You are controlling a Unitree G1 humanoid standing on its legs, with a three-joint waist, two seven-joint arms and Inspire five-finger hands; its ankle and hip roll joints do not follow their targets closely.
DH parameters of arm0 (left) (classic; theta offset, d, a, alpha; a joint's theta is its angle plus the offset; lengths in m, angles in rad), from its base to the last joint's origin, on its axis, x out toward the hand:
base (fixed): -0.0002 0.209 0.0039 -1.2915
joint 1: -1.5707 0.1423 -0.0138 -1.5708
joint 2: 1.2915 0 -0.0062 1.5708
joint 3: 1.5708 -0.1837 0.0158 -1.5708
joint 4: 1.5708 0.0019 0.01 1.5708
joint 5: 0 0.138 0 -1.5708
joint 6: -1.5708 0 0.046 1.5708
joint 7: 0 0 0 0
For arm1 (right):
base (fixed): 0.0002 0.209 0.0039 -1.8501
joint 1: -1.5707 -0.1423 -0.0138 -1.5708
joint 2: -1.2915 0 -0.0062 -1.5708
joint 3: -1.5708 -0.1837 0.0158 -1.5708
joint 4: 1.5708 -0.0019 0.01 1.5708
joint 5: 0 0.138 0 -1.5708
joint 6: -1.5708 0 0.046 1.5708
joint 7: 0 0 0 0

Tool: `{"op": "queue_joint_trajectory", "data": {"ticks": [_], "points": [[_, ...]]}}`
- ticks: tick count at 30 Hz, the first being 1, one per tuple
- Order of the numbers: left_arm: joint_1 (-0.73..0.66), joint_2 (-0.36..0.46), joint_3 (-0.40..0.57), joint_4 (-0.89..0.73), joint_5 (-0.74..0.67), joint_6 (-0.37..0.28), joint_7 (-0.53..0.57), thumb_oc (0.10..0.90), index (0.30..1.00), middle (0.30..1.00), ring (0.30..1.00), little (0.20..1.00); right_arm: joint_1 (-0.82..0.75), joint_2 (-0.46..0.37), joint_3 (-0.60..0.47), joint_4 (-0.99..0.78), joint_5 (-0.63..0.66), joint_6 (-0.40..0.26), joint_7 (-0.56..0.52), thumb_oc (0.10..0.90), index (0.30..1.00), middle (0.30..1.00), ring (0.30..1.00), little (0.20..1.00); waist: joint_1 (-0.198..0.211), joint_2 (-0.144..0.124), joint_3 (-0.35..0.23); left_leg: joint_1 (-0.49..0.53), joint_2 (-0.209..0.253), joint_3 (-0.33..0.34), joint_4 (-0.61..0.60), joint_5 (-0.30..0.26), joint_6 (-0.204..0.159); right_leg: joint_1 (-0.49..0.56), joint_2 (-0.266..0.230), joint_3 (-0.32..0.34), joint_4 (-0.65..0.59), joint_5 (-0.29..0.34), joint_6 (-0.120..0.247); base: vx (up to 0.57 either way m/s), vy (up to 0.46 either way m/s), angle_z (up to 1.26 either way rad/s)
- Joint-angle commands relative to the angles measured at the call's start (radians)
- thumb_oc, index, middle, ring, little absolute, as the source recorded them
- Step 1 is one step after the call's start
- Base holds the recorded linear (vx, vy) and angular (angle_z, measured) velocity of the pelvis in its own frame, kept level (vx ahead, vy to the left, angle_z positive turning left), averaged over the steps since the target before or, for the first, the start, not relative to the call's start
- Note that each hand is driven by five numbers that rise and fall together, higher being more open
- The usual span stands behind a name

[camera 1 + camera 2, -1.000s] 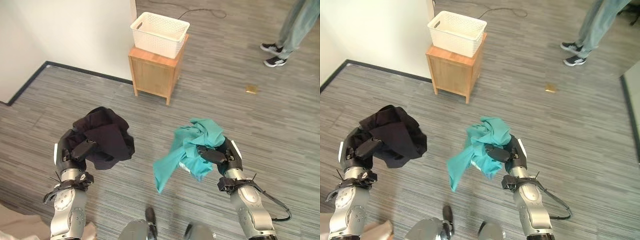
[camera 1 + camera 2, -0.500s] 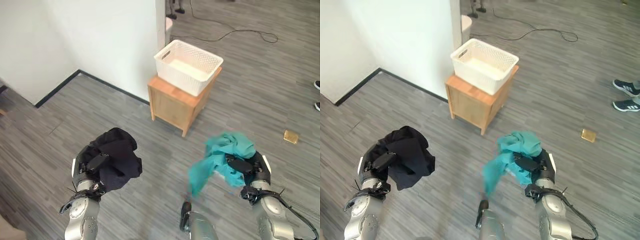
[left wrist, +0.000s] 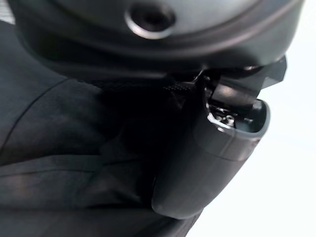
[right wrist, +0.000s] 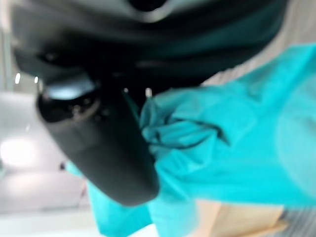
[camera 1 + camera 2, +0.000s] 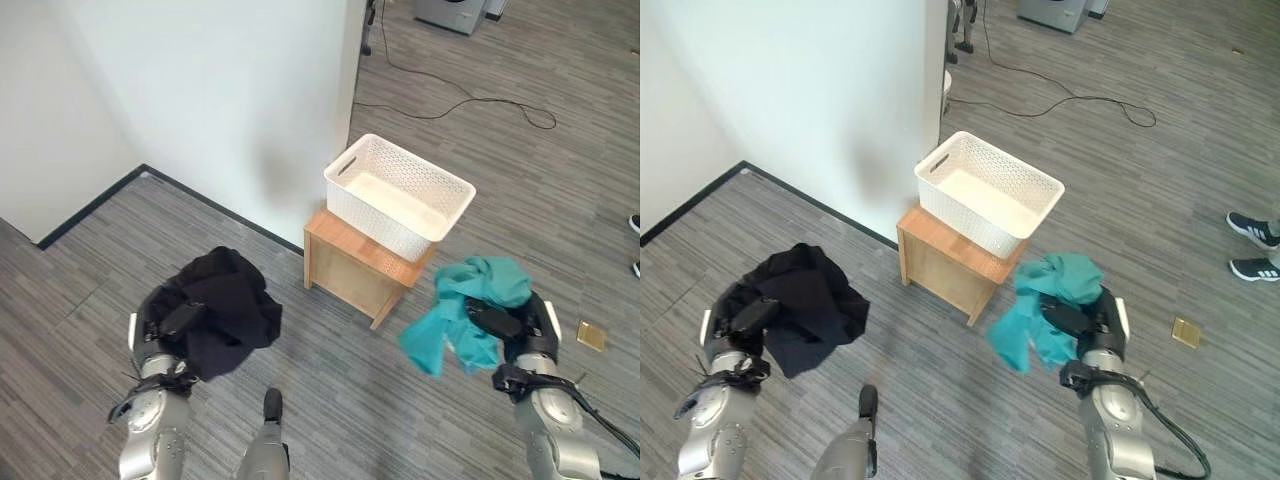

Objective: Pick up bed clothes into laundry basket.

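Black and teal cloth, one bundle per hand

Black garment [image 5: 225, 310]: bunched in my left hand [image 5: 160, 325], fingers and thumb curled tight round it, folds spilling over the hand on the side toward my other arm. In the left wrist view the thumb [image 3: 212, 153] presses flat against dark cloth.

Teal garment [image 5: 465, 310]: clutched in my right hand [image 5: 520, 330], fingers closed round the wad, one loose tail hanging down below it. In the right wrist view the thumb [image 4: 98, 143] lies across the crumpled teal folds.

White laundry basket [image 5: 398, 196]: perforated plastic with a handle slot, standing on a small wooden cabinet [image 5: 358, 268] against the white wall [image 5: 200, 90]. Both bundles are held in the air over the grey plank floor [image 5: 330, 370], nearer me than the cabinet, black to its left, teal just to its right and close to the basket's near corner.
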Motion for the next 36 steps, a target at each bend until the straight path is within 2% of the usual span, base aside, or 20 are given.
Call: {"op": "queue_joint_trajectory", "data": {"ticks": [1,2,3,5,6,8,9,11,12,15,16,17,18,19,20,22,25,28,30,36], "points": [[-0.022,0.077,0.048,-0.181,0.006,-0.150,-0.033,0.400,0.300,0.300,0.300,0.300,-0.158,-0.094,-0.078,-0.096,-0.051,-0.130,-0.006,0.400,0.300,0.300,0.300,0.300,0.023,0.017,-0.076,0.015,0.077,0.001,0.085,-0.120,-0.083,-0.114,0.015,0.030,0.187,-0.073,0.010,0.30,0.375,-0.10],[-0.028,0.089,0.044,-0.178,0.007,-0.151,-0.034,0.400,0.300,0.300,0.300,0.300,-0.178,-0.111,-0.083,-0.085,-0.070,-0.130,-0.019,0.400,0.300,0.300,0.300,0.300,0.028,0.015,-0.072,0.029,0.067,0.020,0.084,-0.136,-0.063,-0.169,-0.008,0.044,0.277,-0.028,0.025,0.22,0.320,-0.36],[-0.049,0.124,0.015,-0.176,0.006,-0.155,-0.035,0.400,0.300,0.300,0.300,0.300,-0.226,-0.161,-0.087,-0.068,-0.071,-0.131,-0.034,0.400,0.300,0.300,0.300,0.300,0.003,0.020,-0.043,0.064,0.058,0.017,0.068,-0.140,-0.043,-0.269,0.008,0.086,0.409,0.046,0.038,0.14,0.247,-0.39],[-0.059,0.139,0.006,-0.174,0.007,-0.157,-0.038,0.400,0.300,0.300,0.300,0.300,-0.255,-0.201,-0.093,-0.052,-0.070,-0.142,-0.044,0.400,0.300,0.300,0.300,0.300,0.000,0.030,-0.033,0.078,0.061,0.021,0.054,-0.144,-0.036,-0.323,0.021,0.101,0.467,0.042,0.038,0.09,0.176,0.08],[-0.065,0.157,-0.004,-0.174,0.010,-0.157,-0.046,0.400,0.300,0.300,0.300,0.300,-0.286,-0.246,-0.099,-0.051,-0.078,-0.145,-0.057,0.400,0.300,0.300,0.300,0.300,-0.001,0.030,-0.031,0.101,0.055,0.032,0.038,-0.154,-0.028,-0.355,0.004,0.082,0.480,0.054,0.041,0.25,0.192,0.51],[-0.055,0.170,-0.017,-0.183,0.004,-0.151,-0.071,0.400,0.300,0.300,0.300,0.300,-0.323,-0.348,-0.147,-0.045,-0.057,-0.163,-0.071,0.400,0.300,0.300,0.300,0.300,-0.014,0.024,-0.038,0.154,0.038,0.039,-0.005,-0.171,-0.032,-0.387,0.020,0.054,0.355,0.030,0.031,0.28,0.099,-0.12],[-0.057,0.169,-0.018,-0.183,0.004,-0.152,-0.071,0.400,0.300,0.300,0.300,0.300,-0.325,-0.351,-0.147,-0.043,-0.055,-0.164,-0.070,0.400,0.300,0.300,0.300,0.300,-0.013,0.028,-0.037,0.152,0.040,0.039,-0.007,-0.165,-0.032,-0.386,0.023,0.053,0.347,0.037,0.028,0.18,-0.011,-0.38],[-0.061,0.152,-0.048,-0.179,-0.030,-0.149,-0.085,0.400,0.300,0.300,0.300,0.300,-0.360,-0.454,-0.165,-0.031,-0.043,-0.178,-0.087,0.400,0.300,0.300,0.300,0.300,-0.022,0.008,-0.041,0.170,0.028,0.025,-0.023,-0.176,-0.043,-0.361,0.059,0.066,0.154,0.017,0.019,0.22,-0.051,0.02],[-0.049,0.125,-0.075,-0.162,-0.048,-0.126,-0.105,0.400,0.300,0.300,0.300,0.300,-0.355,-0.551,-0.192,-0.029,-0.089,-0.155,-0.076,0.400,0.300,0.300,0.300,0.300,-0.030,-0.012,-0.051,0.185,0.019,0.011,-0.045,-0.181,-0.041,-0.326,0.076,0.104,0.109,0.015,0.023,0.18,-0.036,0.19],[-0.049,0.107,-0.097,-0.151,-0.039,-0.139,-0.112,0.400,0.300,0.300,0.300,0.300,-0.385,-0.613,-0.197,-0.078,-0.094,-0.188,-0.085,0.400,0.300,0.300,0.300,0.300,-0.019,-0.025,-0.077,0.199,0.013,0.017,-0.079,-0.171,-0.045,-0.298,0.076,0.074,0.060,0.025,0.023,0.16,-0.037,0.72],[-0.043,0.100,-0.114,-0.151,-0.047,-0.139,-0.119,0.400,0.300,0.300,0.300,0.300,-0.421,-0.657,-0.177,-0.075,-0.101,-0.196,-0.095,0.400,0.300,0.300,0.300,0.300,-0.006,-0.035,-0.090,0.202,0.012,0.020,-0.089,-0.168,-0.049,-0.282,0.076,0.056,0.042,0.026,0.023,0.14,-0.044,-0.01],[-0.014,0.068,-0.155,-0.151,-0.086,-0.126,-0.158,0.400,0.300,0.300,0.300,0.300,-0.504,-0.815,-0.119,0.011,-0.130,-0.180,-0.099,0.400,0.300,0.300,0.300,0.300,-0.007,-0.047,-0.107,0.208,0.011,0.018,-0.110,-0.159,-0.059,-0.245,0.087,0.039,-0.010,0.035,0.023,0.18,-0.054,-0.23],[-0.010,0.065,-0.165,-0.144,-0.092,-0.128,-0.161,0.400,0.300,0.300,0.300,0.300,-0.547,-0.887,-0.072,0.066,-0.133,-0.175,-0.096,0.400,0.300,0.300,0.300,0.300,-0.010,-0.045,-0.114,0.208,0.013,0.015,-0.112,-0.158,-0.062,-0.235,0.092,0.035,-0.025,0.038,0.021,0.18,-0.055,0.02],[-0.013,0.102,-0.201,-0.133,-0.092,-0.128,-0.162,0.400,0.300,0.300,0.300,0.300,-0.627,-1.011,0.006,0.153,-0.156,-0.157,-0.109,0.400,0.300,0.300,0.300,0.300,0.002,-0.059,-0.121,0.211,0.016,0.006,-0.114,-0.155,-0.070,-0.220,0.096,0.025,-0.036,0.037,0.019,0.09,-0.030,0.13],[-0.012,0.096,-0.197,-0.131,-0.093,-0.130,-0.162,0.400,0.300,0.300,0.300,0.300,-0.672,-1.017,0.049,0.170,-0.154,-0.162,-0.110,0.400,0.300,0.300,0.300,0.300,-0.005,-0.054,-0.122,0.210,0.016,0.006,-0.114,-0.154,-0.070,-0.221,0.096,0.025,-0.038,0.039,0.019,0.07,-0.028,0.19],[-0.007,0.137,-0.219,-0.130,-0.112,-0.135,-0.163,0.400,0.300,0.300,0.300,0.300,-0.840,-1.102,0.200,0.271,-0.162,-0.154,-0.134,0.400,0.300,0.300,0.300,0.300,0.007,-0.069,-0.127,0.205,0.018,-0.002,-0.116,-0.151,-0.079,-0.207,0.101,0.018,-0.055,0.038,0.018,0.06,-0.019,0.14],[0.001,0.149,-0.224,-0.119,-0.140,-0.140,-0.160,0.400,0.300,0.300,0.300,0.300,-1.043,-1.120,0.393,0.384,-0.138,-0.149,-0.127,0.400,0.300,0.300,0.300,0.300,0.010,-0.073,-0.134,0.205,0.015,-0.011,-0.116,-0.151,-0.081,-0.196,0.100,0.012,-0.055,0.035,0.018,0.06,-0.011,-0.05],[-0.003,0.154,-0.236,-0.108,-0.150,-0.141,-0.153,0.400,0.300,0.300,0.300,0.300,-1.152,-1.120,0.506,0.443,-0.127,-0.140,-0.114,0.400,0.300,0.300,0.300,0.300,0.012,-0.073,-0.135,0.202,0.013,-0.015,-0.116,-0.150,-0.081,-0.193,0.098,0.006,-0.050,0.033,0.018,0.02,0.002,0.05],[0.004,0.160,-0.245,-0.111,-0.151,-0.139,-0.155,0.400,0.300,0.300,0.300,0.300,-1.282,-1.119,0.649,0.527,-0.123,-0.127,-0.097,0.400,0.300,0.300,0.300,0.300,0.014,-0.070,-0.134,0.196,0.009,-0.024,-0.116,-0.149,-0.078,-0.195,0.095,0.005,-0.046,0.033,0.019,0.01,0.015,0.12],[0.024,0.166,-0.251,-0.117,-0.161,-0.133,-0.157,0.400,0.300,0.300,0.300,0.300,-1.407,-1.055,0.787,0.654,-0.112,-0.107,-0.076,0.400,0.300,0.300,0.300,0.300,0.025,-0.055,-0.126,0.179,0.002,-0.030,-0.116,-0.146,-0.076,-0.203,0.091,-0.002,-0.049,0.039,0.022,0.01,0.009,0.06]]}}
